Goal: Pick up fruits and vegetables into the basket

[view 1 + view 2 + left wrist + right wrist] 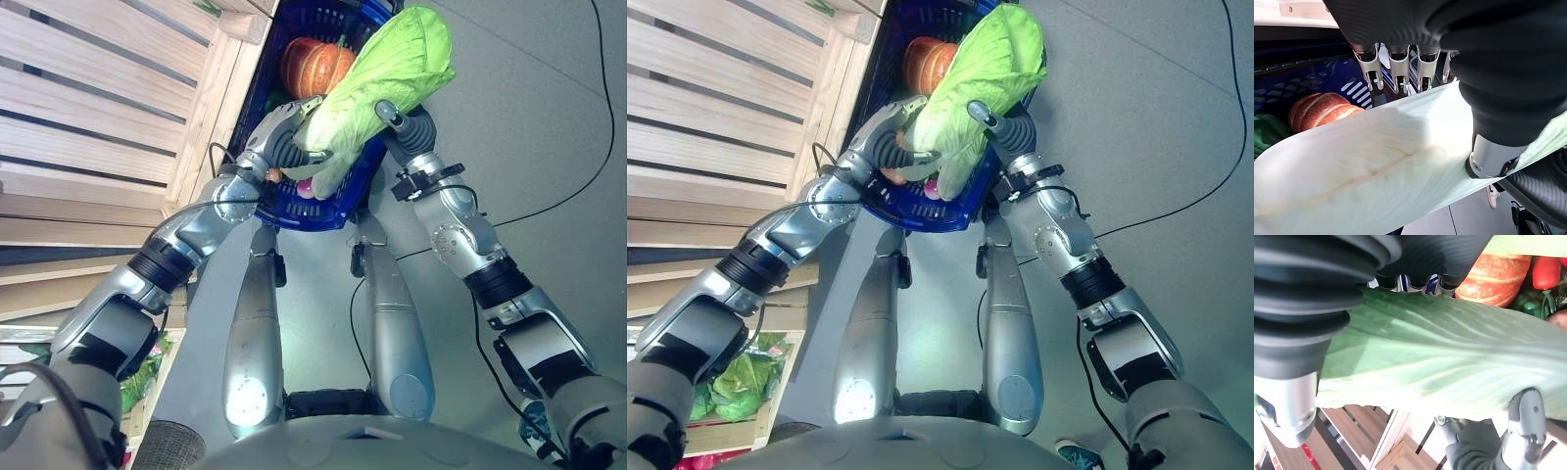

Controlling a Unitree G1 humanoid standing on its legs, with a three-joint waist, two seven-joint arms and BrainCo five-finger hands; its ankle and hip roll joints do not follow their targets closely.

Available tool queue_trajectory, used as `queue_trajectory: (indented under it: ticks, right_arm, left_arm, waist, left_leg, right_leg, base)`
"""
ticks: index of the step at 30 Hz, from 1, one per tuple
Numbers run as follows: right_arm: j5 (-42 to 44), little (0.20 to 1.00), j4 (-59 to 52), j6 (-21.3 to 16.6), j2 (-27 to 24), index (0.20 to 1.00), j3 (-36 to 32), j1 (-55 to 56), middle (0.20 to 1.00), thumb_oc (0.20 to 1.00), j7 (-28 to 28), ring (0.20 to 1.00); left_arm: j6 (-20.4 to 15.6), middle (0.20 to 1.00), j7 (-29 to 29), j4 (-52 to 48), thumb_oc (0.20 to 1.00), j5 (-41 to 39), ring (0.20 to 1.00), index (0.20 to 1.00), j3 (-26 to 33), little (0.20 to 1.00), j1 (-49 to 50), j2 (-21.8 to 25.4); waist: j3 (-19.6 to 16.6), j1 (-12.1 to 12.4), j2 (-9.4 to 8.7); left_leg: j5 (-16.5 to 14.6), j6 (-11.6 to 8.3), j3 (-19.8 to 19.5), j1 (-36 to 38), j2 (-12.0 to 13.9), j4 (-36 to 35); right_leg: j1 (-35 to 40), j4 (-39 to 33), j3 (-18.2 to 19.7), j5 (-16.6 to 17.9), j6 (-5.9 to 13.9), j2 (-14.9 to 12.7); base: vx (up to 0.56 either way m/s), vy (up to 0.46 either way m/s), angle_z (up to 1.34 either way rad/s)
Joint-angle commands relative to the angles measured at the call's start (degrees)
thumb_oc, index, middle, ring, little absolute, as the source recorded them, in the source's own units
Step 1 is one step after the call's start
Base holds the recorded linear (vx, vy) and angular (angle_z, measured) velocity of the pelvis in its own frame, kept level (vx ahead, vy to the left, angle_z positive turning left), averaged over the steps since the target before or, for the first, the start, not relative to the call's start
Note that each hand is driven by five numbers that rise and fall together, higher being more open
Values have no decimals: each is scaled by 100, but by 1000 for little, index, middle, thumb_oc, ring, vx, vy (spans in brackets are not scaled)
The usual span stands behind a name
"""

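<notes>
**Cabbage held over the basket by both hands**

The cabbage [377, 93] is clamped between the two hands, just above the near rim of the blue basket [323, 211]. The left hand [284, 137] presses on its pale stalk end, fingers curled along one flank; in its wrist view the thumb lies over the white rib with the fingers behind the opposite face. The right hand [407, 127] holds the other flank, its thumb [1528, 431] pressed on the leaf and its fingers wrapped over the far side.

The long axis runs from the stalk, between the hands, out and away to the leafy tip, which reaches past both hands over the basket's right rim. The left hand sits nearer the stalk end than the right; the basket lies straight beyond and below them, and my guess is that the load needs to go forward and down.

A pumpkin [315, 67] already lies in the basket beyond the hands, partly hidden by the leaf. Something small and pink [306, 187] shows under the stalk; I cannot tell what it is. The basket's floor and far wall are mostly covered.
</notes>
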Motion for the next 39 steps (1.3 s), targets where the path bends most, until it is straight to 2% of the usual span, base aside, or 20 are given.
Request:
queue_trajectory:
  ticks: [1, 10, 11, 12, 13, 18, 21, 23, 27, 33, 39]
  right_arm:
    - [21, 200, -1001, -270, -19, 200, 72, -22, 200, 200, 445, 200]
    - [23, 200, -956, -315, 19, 200, 98, -42, 200, 200, 420, 200]
    - [29, 200, -924, -341, 37, 200, 106, -46, 200, 200, 416, 200]
    - [12, 200, -903, -361, 59, 200, 110, -43, 200, 200, 417, 200]
    - [3, 200, -903, -380, 71, 200, 117, -39, 200, 200, 411, 200]
    - [-19, 200, -888, -421, 98, 200, 97, -18, 200, 200, 380, 200]
    - [-71, 200, -881, -461, 107, 200, 90, -1, 200, 200, 296, 200]
    - [-194, 200, -812, -524, 174, 200, 61, 64, 200, 200, 213, 200]
    - [-441, 200, -726, -477, 292, 200, -57, 75, 200, 200, 15, 200]
    - [-599, 200, -633, -366, 320, 200, -222, 117, 200, 200, -110, 200]
    - [-1054, 200, -489, -161, 268, 200, -331, 119, 200, 200, -459, 200]
  left_arm:
    - [-54, 200, -177, -300, 200, 134, 200, 200, -176, 200, 10, 29]
    - [-60, 200, -55, -252, 200, 101, 200, 200, -171, 200, 37, -13]
    - [-61, 275, -3, -232, 275, 89, 275, 275, -169, 275, 46, -28]
    - [-57, 736, 65, -218, 736, 77, 736, 736, -164, 736, 55, -46]
    - [-42, 1000, 103, -219, 1000, 34, 1000, 1000, -150, 1000, 61, -56]
    - [-244, 1000, 352, -194, 1000, -219, 1000, 1000, -48, 1000, 135, -129]
    - [-632, 1000, 765, -202, 1000, -682, 1000, 1000, 122, 1000, 269, -235]
    - [-1057, 1000, 1149, -179, 1000, -1070, 1000, 1000, 428, 1000, 471, -430]
    - [-1411, 1000, 1708, -102, 1000, -1382, 1000, 1000, 942, 1000, 697, -688]
    - [-1524, 1000, 1966, 24, 1000, -1918, 1000, 1000, 1553, 1000, 822, -840]
    - [-1417, 1000, 2299, 236, 1000, -2124, 1000, 1000, 2047, 1000, 771, -838]
  waist:
    - [-218, 27, -7]
    - [-218, 34, 8]
    - [-218, 40, 7]
    - [-218, 44, 6]
    - [-218, 47, 5]
    - [-218, 56, -15]
    - [-218, 71, -20]
    - [-218, 96, -31]
    - [-218, 139, -52]
    - [-218, 153, -56]
    - [-218, 134, -25]
  left_leg:
    - [26, 91, 204, -86, -312, -188]
    - [23, 90, 210, -110, -300, -182]
    - [24, 91, 208, -105, -299, -185]
    - [24, 90, 205, -109, -298, -183]
    - [26, 88, 205, -103, -296, -195]
    - [25, 86, 194, -113, -304, -186]
    - [33, 89, 186, -117, -310, -187]
    - [22, 102, 162, -115, -324, -178]
    - [20, 107, 110, -133, -347, -168]
    - [10, 102, 75, -105, -370, -137]
    - [-5, 89, 60, -89, -377, -74]
  right_leg:
    - [202, 157, -299, -275, 422, 269]
    - [193, 140, -297, -282, 422, 248]
    - [203, 134, -300, -282, 422, 246]
    - [200, 135, -302, -281, 423, 244]
    - [206, 127, -303, -280, 424, 243]
    - [202, 125, -308, -275, 422, 245]
    - [204, 123, -313, -274, 416, 244]
    - [201, 139, -314, -291, 408, 250]
    - [179, 172, -313, -314, 385, 273]
    - [210, 214, -313, -361, 350, 287]
    - [219, 297, -300, -432, 302, 296]
  base:
    - [0, 0, 0]
    - [0, 0, 0]
    - [0, 0, 0]
    - [0, 0, 0]
    - [0, 0, 0]
    - [0, 0, 0]
    - [0, 0, 0]
    - [0, 0, 0]
    - [0, 0, 0]
    - [0, 0, 0]
    - [2, 6, 0]
